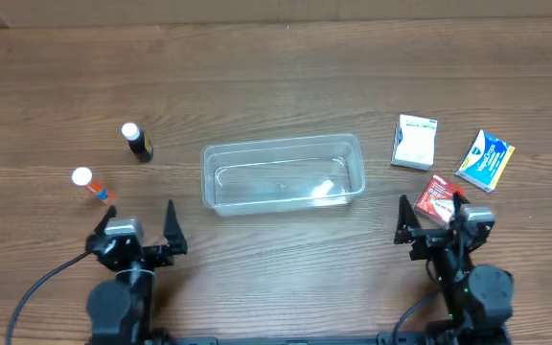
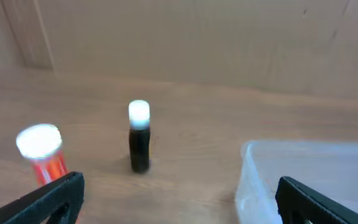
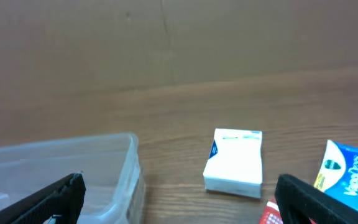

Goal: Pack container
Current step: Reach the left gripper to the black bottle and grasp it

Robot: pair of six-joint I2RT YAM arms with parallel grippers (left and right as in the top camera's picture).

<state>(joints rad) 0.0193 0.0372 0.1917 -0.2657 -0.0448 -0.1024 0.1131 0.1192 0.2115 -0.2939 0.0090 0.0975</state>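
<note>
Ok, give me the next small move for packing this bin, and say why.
Probably ease the right claw forward and slightly right, over the red box. That claw is open and holds nothing, the container looks empty, and the red box lies nearer its fingers than the white box or the blue box.

The container [image 1: 276, 177] is a clear, shallow plastic bin, rectangular with rounded corners and a rim. It sits upright and open-topped on the tabletop [image 1: 276, 67], long side running left to right, left of the white box [image 1: 415, 142] and apart from it.
</note>
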